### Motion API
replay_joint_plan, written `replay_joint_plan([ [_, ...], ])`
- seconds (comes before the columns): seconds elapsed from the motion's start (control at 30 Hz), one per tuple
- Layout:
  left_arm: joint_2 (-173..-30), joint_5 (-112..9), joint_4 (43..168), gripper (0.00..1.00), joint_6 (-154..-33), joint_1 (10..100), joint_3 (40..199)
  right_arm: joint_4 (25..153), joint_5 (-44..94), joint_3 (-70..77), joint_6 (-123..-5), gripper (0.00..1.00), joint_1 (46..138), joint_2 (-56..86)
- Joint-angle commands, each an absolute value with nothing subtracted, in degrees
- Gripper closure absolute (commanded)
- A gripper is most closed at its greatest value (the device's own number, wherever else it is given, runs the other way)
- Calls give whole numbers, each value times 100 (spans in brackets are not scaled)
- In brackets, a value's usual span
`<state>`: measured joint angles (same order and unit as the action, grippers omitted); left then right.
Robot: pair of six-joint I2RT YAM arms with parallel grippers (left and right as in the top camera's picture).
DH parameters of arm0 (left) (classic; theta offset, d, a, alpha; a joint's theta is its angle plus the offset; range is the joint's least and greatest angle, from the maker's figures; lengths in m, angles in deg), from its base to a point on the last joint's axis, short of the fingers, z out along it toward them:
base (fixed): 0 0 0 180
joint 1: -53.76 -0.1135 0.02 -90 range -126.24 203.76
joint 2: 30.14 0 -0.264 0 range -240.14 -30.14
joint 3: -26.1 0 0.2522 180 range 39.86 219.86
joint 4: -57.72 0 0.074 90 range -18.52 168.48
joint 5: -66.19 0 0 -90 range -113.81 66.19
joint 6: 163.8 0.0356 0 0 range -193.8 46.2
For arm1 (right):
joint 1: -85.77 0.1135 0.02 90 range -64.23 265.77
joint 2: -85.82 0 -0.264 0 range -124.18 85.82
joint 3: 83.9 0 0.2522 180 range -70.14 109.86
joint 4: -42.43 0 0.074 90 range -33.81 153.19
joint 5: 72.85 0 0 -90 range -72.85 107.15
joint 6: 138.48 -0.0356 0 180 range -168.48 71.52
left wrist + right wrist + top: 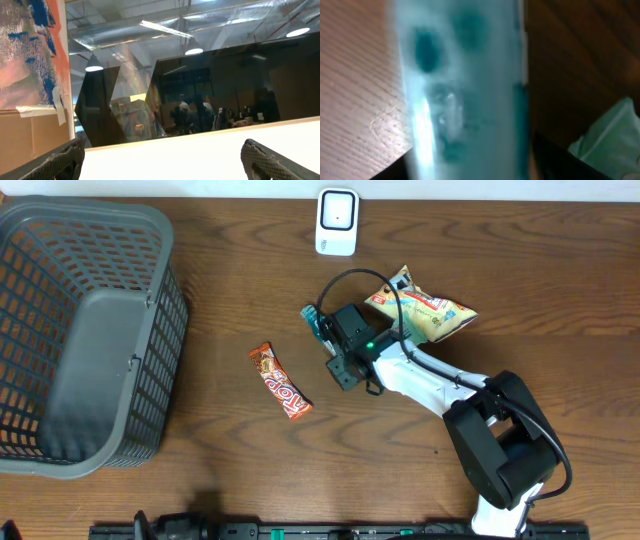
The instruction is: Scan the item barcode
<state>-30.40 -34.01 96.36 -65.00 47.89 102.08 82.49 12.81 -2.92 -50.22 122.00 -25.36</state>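
Teal item (465, 85) fills my right wrist view, pressed up near the lens and too blurred to read any print or barcode. Brown worktop (360, 75) shows on both sides of it, and a pale green scrap (610, 135) that I can't identify sits at lower right.

From overhead, the teal item (316, 320) sits at the tip of my right hand (330, 340), near mid-worktop. I can't tell whether the jaws are clamping it or are loose around it, because the hand body hides the fingers. The white barcode scanner (337, 222) stands at the far edge, apart from the teal item and up-screen of it. A yellow snack bag (430, 312) lies just beside the right arm, with the arm's cable looping over it. An orange candy bar (280, 382) lies flat to the left of the hand, not touching it. A grey plastic basket (90, 330) takes up the left side.

My left hand (162, 160) is spread wide and holds nothing, with its fingertips (55, 162) at the bottom corners. That camera is aimed up at ceiling lights.
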Motion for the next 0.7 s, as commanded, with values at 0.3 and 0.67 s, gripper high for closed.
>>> replay_joint_plan([
  [0.3, -3033, -3409, 9608, 1, -6553, 4767, 10194, 8291, 1383, -342, -5120, 43, 12193, -2586],
  [0.67, -3033, -3409, 9603, 1, -6553, 4767, 10194, 8234, 1397, -331, -5164, 99, 12165, -2984],
])
